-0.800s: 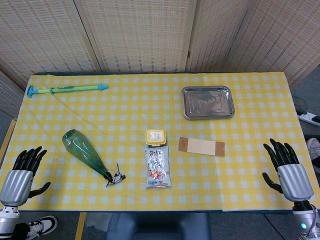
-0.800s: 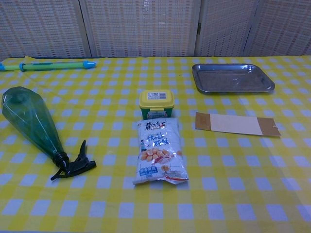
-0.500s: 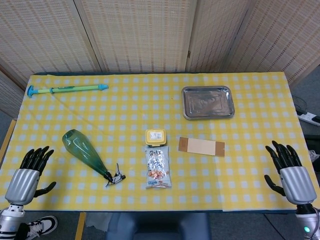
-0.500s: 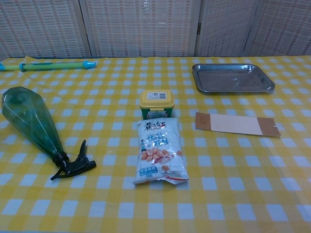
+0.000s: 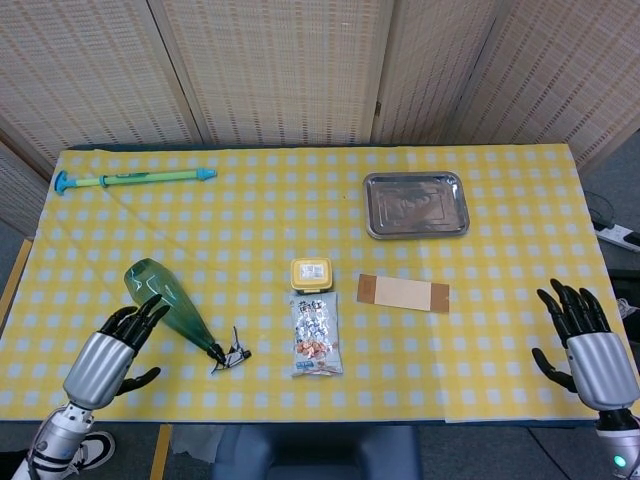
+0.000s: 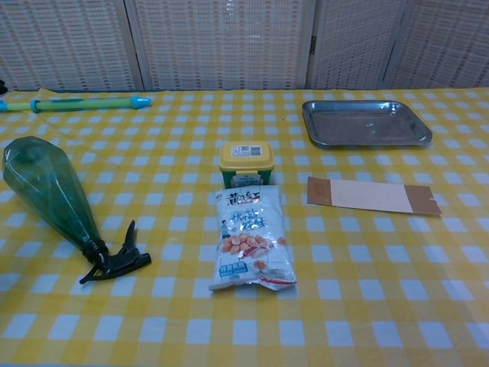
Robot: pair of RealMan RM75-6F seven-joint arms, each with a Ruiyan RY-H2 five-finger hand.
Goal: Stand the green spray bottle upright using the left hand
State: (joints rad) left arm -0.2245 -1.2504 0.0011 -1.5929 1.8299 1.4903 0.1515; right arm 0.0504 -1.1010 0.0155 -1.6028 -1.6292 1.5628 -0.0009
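The green spray bottle (image 5: pixel 168 303) lies on its side on the yellow checked cloth, wide base at the back left and black trigger head (image 5: pixel 229 356) toward the front right. The chest view shows the green spray bottle (image 6: pixel 50 193) at its left edge. My left hand (image 5: pixel 108 358) hovers just left of the bottle's body, fingers spread, holding nothing, its fingertips close to the green plastic. My right hand (image 5: pixel 590 346) is at the table's front right corner, fingers apart and empty. Only a bit of my left hand appears in the chest view.
A snack bag (image 5: pixel 315 335) and a yellow-lidded tub (image 5: pixel 311 273) sit right of the bottle. A cardboard strip (image 5: pixel 403 293) and a metal tray (image 5: pixel 415 204) lie further right. A green-blue stick (image 5: pixel 135 179) rests at the back left.
My left hand has moved rightward from the table's left edge toward the bottle. My right hand has slipped slightly lower. The bottle has not moved.
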